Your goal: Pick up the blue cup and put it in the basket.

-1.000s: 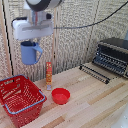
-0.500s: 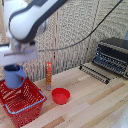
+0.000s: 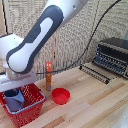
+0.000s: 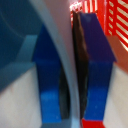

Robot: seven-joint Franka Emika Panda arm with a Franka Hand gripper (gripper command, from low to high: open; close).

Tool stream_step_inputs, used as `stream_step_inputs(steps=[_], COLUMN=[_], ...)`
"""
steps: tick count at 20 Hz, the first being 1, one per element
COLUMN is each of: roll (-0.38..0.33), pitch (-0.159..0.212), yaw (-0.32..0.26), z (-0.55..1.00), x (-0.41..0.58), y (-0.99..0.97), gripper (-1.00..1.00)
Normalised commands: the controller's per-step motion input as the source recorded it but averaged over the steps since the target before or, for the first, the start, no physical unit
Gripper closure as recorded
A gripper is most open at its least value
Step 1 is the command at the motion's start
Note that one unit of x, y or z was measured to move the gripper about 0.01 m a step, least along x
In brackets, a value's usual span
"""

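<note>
Now tool point(image 3: 15, 93) clamps blue mug point(image 3: 14, 99) over basket point(image 3: 31, 111).

Exterior view faces the table point(image 3: 95, 100) from afar; wrist view presses against the mug point(image 4: 20, 45).

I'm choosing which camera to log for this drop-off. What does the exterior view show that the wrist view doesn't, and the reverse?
Only the exterior view shows the wider scene: the white and grey arm lowering the blue cylindrical mug into the red lattice basket, the shallow red bowl beside it, an orange bottle behind, a dark oven-like appliance and the wooden table.

Only the wrist view shows the gripper up close, its blue fingers pinching the mug's pale wall.

Both share the mug and red lattice.
</note>
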Motion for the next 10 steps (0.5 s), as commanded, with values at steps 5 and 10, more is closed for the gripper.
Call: stream_step_inputs(steps=[5,10], roll=[-0.019,0.009], pitch=[-0.032,0.016], yaw=[0.002,0.000], z=[0.13,0.31], x=[0.261,0.211], y=[0.04,-0.08], gripper=[-1.00,-1.00])
